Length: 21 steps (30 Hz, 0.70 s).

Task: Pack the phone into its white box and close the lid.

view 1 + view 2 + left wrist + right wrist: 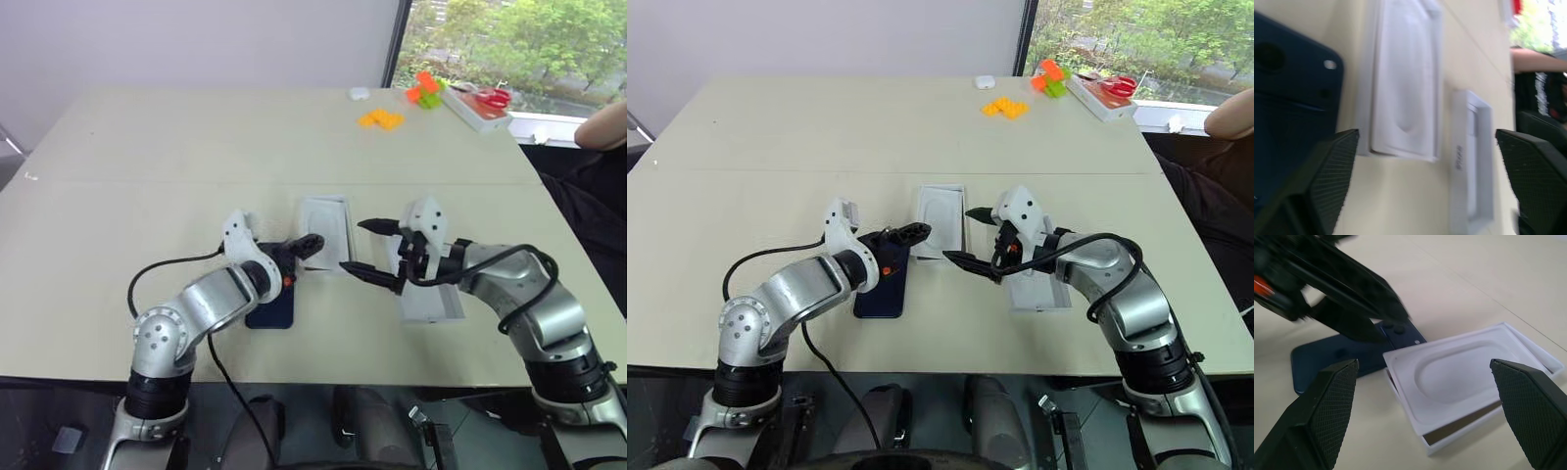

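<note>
While the phone (881, 287) lies flat on the bench (774, 147) under the left end effector (906, 235), that end effector's fingers stand wide apart and hold nothing. Just beside the phone sits the white box (940, 220), topped by a white insert with an oval recess (1459, 372). Right end effector (968, 238) hovers spread wide and empty, above the lid (1036, 292) lying near the box

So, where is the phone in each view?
Left eye view: phone lower centre, left of the white insert.
Right eye view: phone left of centre, beside the insert.
Left wrist view: phone beside the insert.
Right wrist view: phone behind the insert.
Shared landmark: the insert's oval recess.
</note>
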Available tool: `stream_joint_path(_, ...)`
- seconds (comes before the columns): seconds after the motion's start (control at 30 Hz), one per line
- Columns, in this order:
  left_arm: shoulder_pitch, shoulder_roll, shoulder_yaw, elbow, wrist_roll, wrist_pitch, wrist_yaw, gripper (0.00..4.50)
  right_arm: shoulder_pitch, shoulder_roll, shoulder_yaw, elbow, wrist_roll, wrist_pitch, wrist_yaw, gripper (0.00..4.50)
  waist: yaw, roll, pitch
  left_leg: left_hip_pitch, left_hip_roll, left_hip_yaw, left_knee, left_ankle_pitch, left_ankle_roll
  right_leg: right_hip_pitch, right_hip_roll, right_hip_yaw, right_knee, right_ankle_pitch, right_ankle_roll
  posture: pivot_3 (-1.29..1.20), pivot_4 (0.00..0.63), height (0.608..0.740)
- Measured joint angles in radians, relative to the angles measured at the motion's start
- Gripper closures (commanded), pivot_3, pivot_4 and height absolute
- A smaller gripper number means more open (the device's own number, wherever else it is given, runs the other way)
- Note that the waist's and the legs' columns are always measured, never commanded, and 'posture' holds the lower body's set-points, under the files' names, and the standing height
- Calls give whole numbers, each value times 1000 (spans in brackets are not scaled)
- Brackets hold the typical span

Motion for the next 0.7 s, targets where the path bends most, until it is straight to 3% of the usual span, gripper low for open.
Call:
stream_joint_path(0.2, 52, 228, 71, -78, -46, 34, -193, 32, -38, -1, 12, 73, -59, -14, -12, 0, -4, 1, 1, 0, 0, 0, 0, 0, 0, 0, 1, 0, 0, -2, 2, 0, 150, 740)
stream_joint_path(0.3, 98, 369, 163, -86, 53, 43, -348, 0, -78, 5, 23, 114, -77, -1, -24, 801, -10, 1, 1, 0, 0, 1, 0, 0, 0, -1, 1, 0, 0, -2, 2, 0, 150, 740)
stream_joint_path(0.43, 255, 657, 263, -85, 436, 51, -688, 0, -139, 4, 43, 143, -90, 72, -35, 2863, -25, 2, 2, -1, 0, 2, -2, 0, 0, -3, 1, 0, 0, -3, 1, 0, 150, 740)
stream_joint_path(0.53, 375, 683, 290, -103, 636, -14, -926, 0, -176, 16, 80, 152, -108, 119, -53, 4460, -25, 4, 3, -3, 1, 3, -3, 0, 0, -5, 0, 1, -2, -3, 1, 0, 150, 740)
stream_joint_path(0.7, 576, 707, 303, -147, 899, -159, -1281, 0, -258, 71, 181, 167, -184, 183, -122, 4460, -30, 4, 3, -12, 2, 3, -3, 0, 0, -13, 0, 1, -4, -2, 0, 0, 150, 740)
